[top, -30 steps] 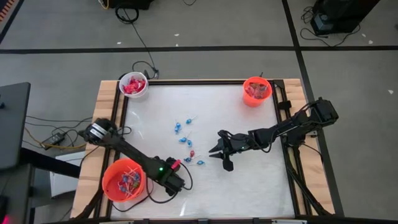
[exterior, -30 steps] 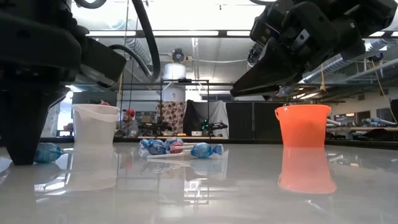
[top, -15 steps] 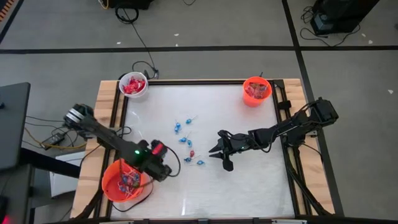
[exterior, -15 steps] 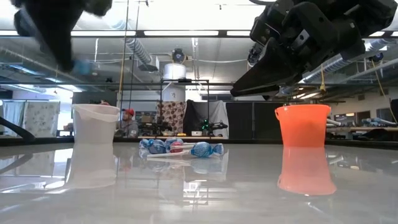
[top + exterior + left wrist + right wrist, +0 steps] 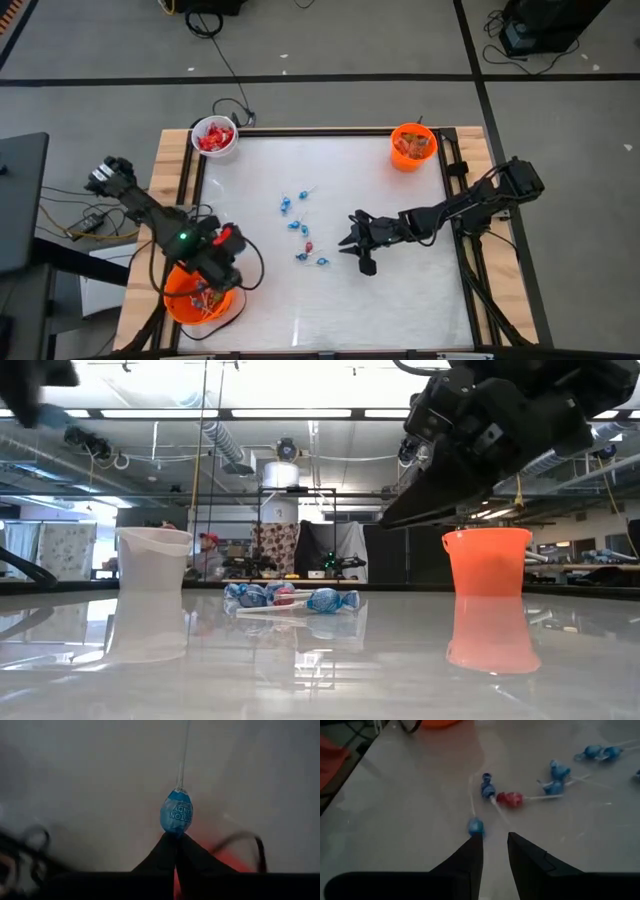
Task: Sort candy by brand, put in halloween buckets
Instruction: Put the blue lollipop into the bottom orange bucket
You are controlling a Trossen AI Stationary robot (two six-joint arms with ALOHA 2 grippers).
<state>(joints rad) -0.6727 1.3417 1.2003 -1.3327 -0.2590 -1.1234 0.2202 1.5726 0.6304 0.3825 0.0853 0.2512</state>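
Loose blue lollipops lie mid-table, between the large orange bucket and the parted right gripper. Above that bucket, the left gripper pinches a blue lollipop at its fingertips.

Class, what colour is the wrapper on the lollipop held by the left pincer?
Blue, clearest in the left wrist view: lollipop.

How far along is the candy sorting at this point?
Well along. Done: the white bucket, small orange bucket and large orange bucket all hold candy. In hand: the left end effector, above the large orange bucket, is shut on a blue lollipop. Left: several loose lollipops mid-table, by the open right end effector.
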